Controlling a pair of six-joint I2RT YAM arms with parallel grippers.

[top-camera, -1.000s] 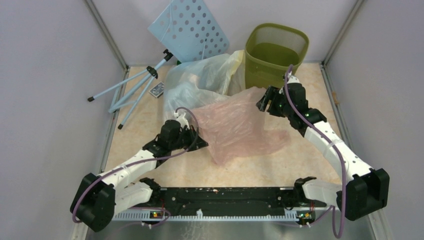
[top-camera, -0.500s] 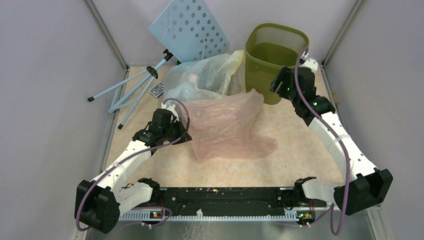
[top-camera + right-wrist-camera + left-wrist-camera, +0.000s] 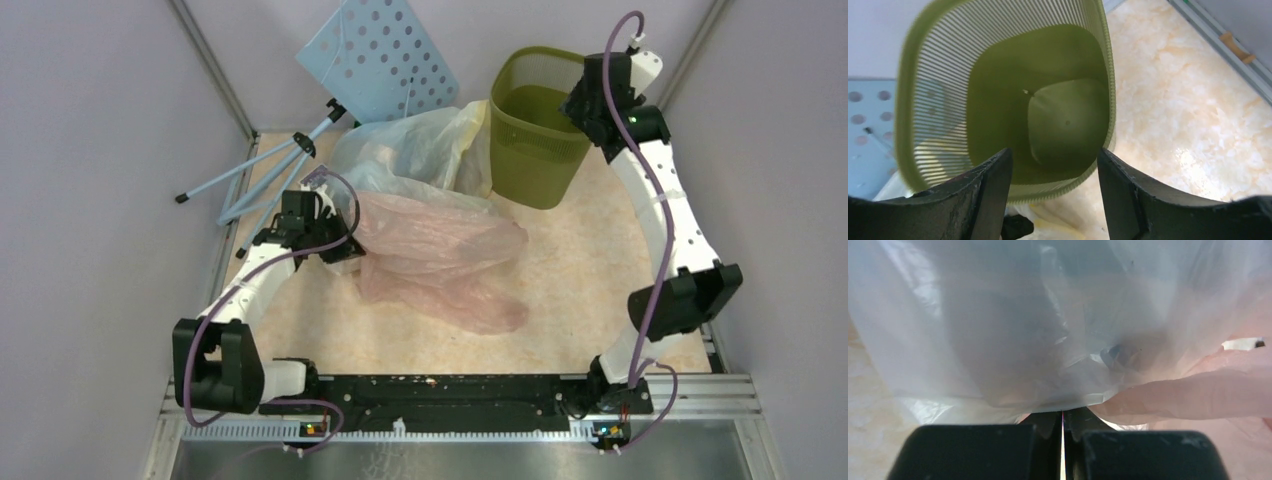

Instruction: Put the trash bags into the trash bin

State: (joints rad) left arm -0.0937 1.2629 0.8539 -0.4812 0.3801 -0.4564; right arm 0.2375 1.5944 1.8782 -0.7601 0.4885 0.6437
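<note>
While above bin, right end effector agape.

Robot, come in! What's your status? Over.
Left gripper shut on pink bag. Right gripper open over trash bin, bin empty. Clear bags heaped beside bin.

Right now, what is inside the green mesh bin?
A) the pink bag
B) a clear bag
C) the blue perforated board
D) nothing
D: the right wrist view looks down into the trash bin, showing only its bare base, while the pink bag lies on the table.
</note>
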